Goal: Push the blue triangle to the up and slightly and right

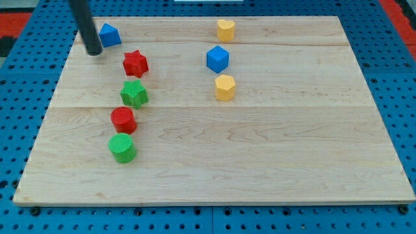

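Clearance around the blue triangle

My tip sits just beside its lower left; toward the view's top right the board lies open (up to the yellow heart) — the red star stands below.

My tip sits near the board's top-left corner, just left of and slightly below the blue triangle, with red star, green star, red cylinder, green cylinder descending below; yellow heart, blue cube, yellow hexagon stand centre-top.
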